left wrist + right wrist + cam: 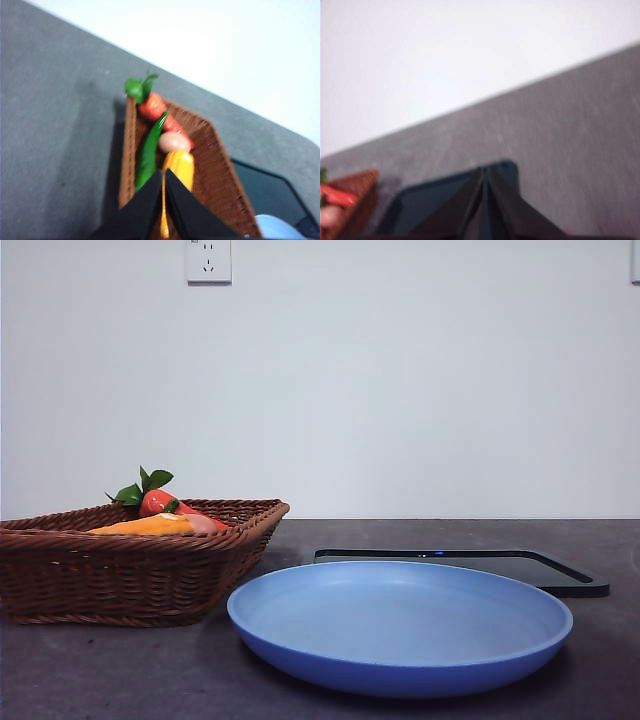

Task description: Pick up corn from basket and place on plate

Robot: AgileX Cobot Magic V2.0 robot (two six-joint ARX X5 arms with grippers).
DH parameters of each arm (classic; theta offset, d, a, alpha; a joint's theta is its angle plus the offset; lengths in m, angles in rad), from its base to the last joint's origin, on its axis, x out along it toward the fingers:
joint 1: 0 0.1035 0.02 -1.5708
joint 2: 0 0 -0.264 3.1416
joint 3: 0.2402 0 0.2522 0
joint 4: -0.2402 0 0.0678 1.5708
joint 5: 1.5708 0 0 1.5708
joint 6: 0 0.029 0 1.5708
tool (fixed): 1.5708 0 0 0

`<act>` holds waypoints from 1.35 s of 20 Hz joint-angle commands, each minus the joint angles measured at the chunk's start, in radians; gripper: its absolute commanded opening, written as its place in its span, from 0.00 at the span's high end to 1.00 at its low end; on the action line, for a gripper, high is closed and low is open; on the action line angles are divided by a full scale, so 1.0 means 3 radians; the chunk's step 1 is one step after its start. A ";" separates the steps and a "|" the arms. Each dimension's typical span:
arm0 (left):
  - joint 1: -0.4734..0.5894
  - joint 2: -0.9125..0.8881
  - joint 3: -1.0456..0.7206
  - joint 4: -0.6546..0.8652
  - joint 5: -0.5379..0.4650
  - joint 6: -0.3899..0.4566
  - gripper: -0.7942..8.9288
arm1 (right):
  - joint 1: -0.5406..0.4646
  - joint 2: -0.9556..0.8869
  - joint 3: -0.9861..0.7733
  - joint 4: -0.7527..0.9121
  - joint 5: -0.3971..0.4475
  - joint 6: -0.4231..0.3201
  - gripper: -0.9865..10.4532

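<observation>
The corn (150, 525) lies in the brown wicker basket (120, 575) at the left, its yellow-orange cob just above the rim. In the left wrist view the corn (181, 167) shows right beyond my left gripper (164, 172), which hovers short of the basket (212, 150) with its jaws shut on nothing. The blue plate (400, 625) sits empty at the front centre, right of the basket. My right gripper (484, 170) is shut and empty, held up short of the black tray. Neither gripper shows in the front view.
A red carrot with green leaves (155, 500), a pinkish egg (174, 142) and a long green vegetable (148, 152) share the basket with the corn. A flat black tray (470, 565) lies behind the plate. A white wall closes off the back of the table.
</observation>
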 commanded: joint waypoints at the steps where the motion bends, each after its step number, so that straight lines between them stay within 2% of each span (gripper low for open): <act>1: 0.0013 0.0136 0.0233 -0.0080 0.0094 0.0018 0.91 | -0.0004 0.0136 0.0275 -0.0165 -0.0011 0.0014 0.91; 3: 0.0013 0.0254 0.0394 -0.0164 0.0179 0.0088 0.91 | -0.0001 0.0280 0.0477 -0.0351 -0.0055 -0.0092 0.91; 8: 0.0013 0.0641 0.0852 -0.0561 0.0437 0.0468 0.91 | -0.0001 0.0745 0.0966 -0.0837 -0.0437 -0.0553 0.91; 12: 0.0013 0.0992 0.1200 -0.1021 0.0646 0.0890 0.91 | 0.0019 0.1142 0.1251 -0.1116 -0.0891 -0.0951 0.91; 16: 0.0009 0.1292 0.1462 -0.1469 0.0838 0.1308 0.91 | 0.0150 0.1445 0.1392 -0.1362 -0.1212 -0.1195 0.91; 22: -0.0151 0.1583 0.1648 -0.1775 0.0860 0.1565 0.91 | 0.0497 0.1747 0.1433 -0.1680 -0.1264 -0.1408 0.91; 27: -0.0234 0.1680 0.1648 -0.1755 0.0860 0.1582 0.89 | 0.0736 0.1878 0.1434 -0.1676 -0.1231 -0.1443 0.91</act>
